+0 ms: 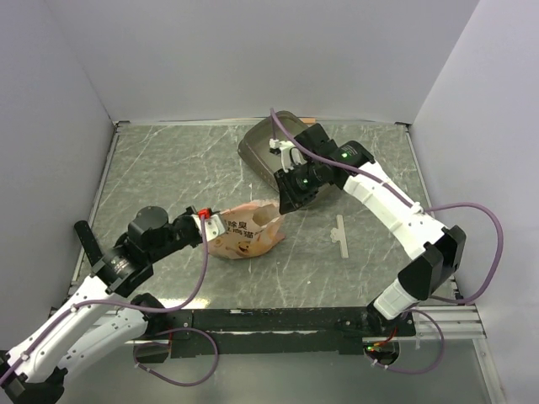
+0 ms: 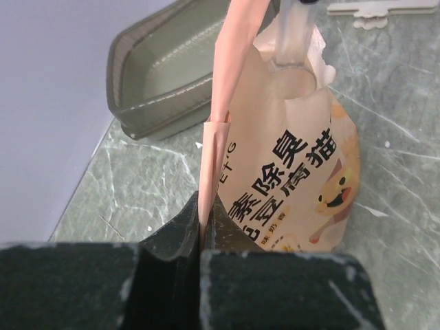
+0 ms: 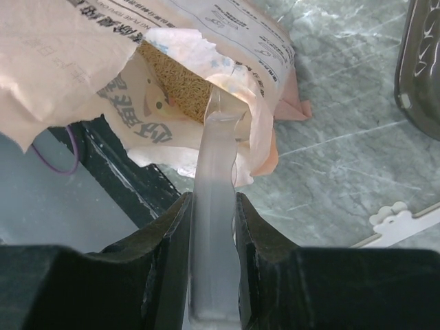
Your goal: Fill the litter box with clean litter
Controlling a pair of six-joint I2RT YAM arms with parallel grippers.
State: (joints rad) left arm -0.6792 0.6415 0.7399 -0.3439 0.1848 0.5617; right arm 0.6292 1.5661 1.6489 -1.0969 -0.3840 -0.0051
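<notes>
Mid-table: left gripper (image 2: 205,206) pinched flat on the side seam of the bag (image 2: 289,172), propping it mouth-up. Right gripper (image 3: 213,206) clamped narrow on the handle of a clear scoop (image 3: 218,137), blade dipped through the torn mouth and touching the litter (image 3: 175,79) inside. Long axis of the scoop running straight from the jaws into the bag. Box (image 1: 268,141) beyond the bag at the far edge of the table (image 1: 168,168), just behind the right wrist, with no litter showing in it from the left wrist view. From the right wrist, off at the upper right, well aside of the scoop's line. Likely calls for a lift clear of the bag, then a swing away toward the box, scoop kept level. Right arm much the nearer. White clip (image 1: 340,236) loose to the right of the bag.
</notes>
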